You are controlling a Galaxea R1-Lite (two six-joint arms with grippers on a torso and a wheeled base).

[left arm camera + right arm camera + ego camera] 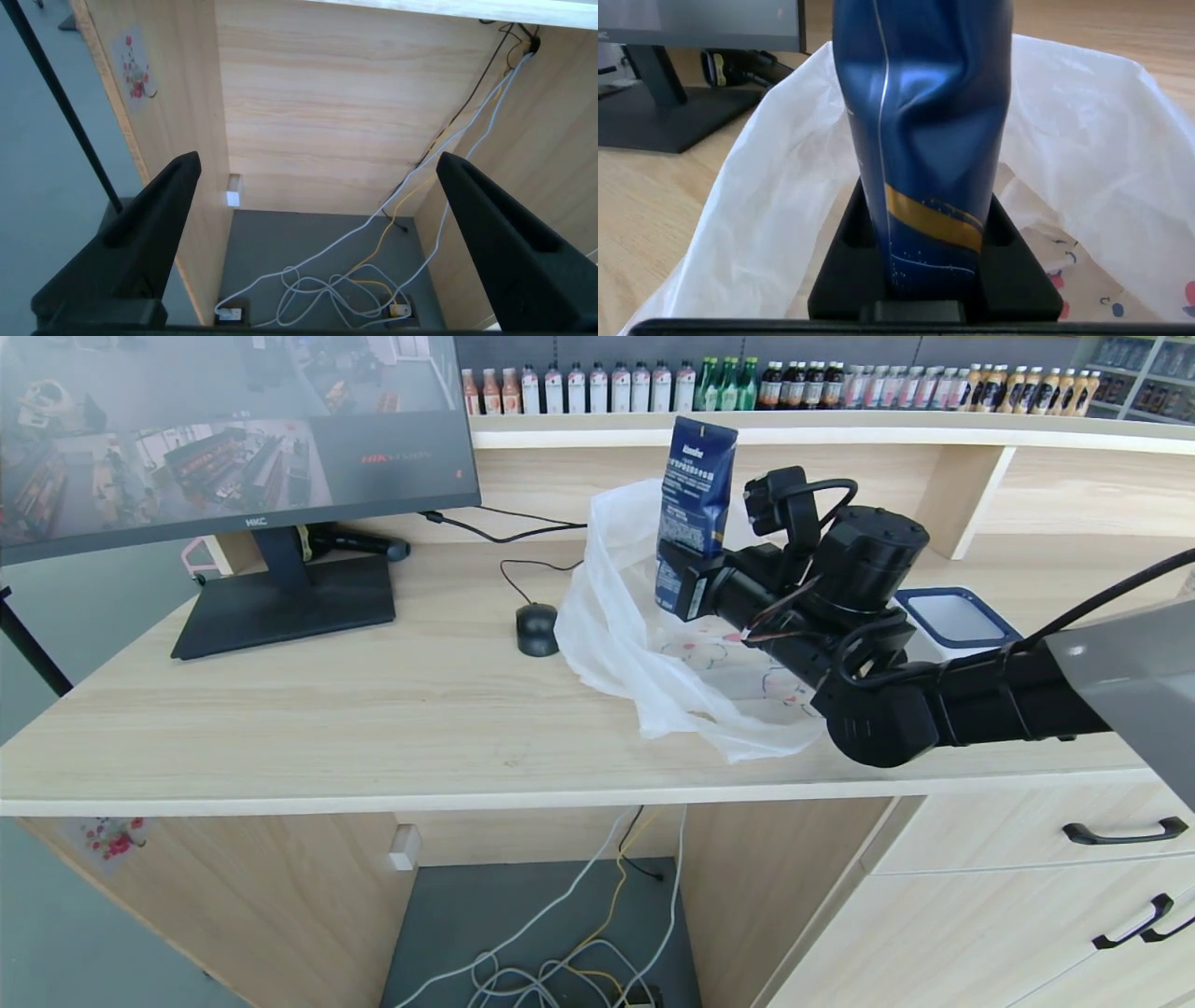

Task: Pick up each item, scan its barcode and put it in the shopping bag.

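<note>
Right gripper [684, 590] fingers clamped low on the blue pouch [695, 476], which I hold upright above the shopping bag [611, 625], toward the counter's [373, 709] far edge. Left gripper [318, 163] fingers apart, below the counter. Risk: the limp bag mouth collapses and the pouch drops outside.

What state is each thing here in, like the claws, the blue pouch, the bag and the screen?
Right claw: shut on the blue pouch.
Blue pouch: upright, creased, held over the shopping bag.
Shopping bag: open, slumped on the counter.
Left claw: open, empty, below counter height.
Monitor: switched on, showing camera feeds.
Drawers: shut.
</note>
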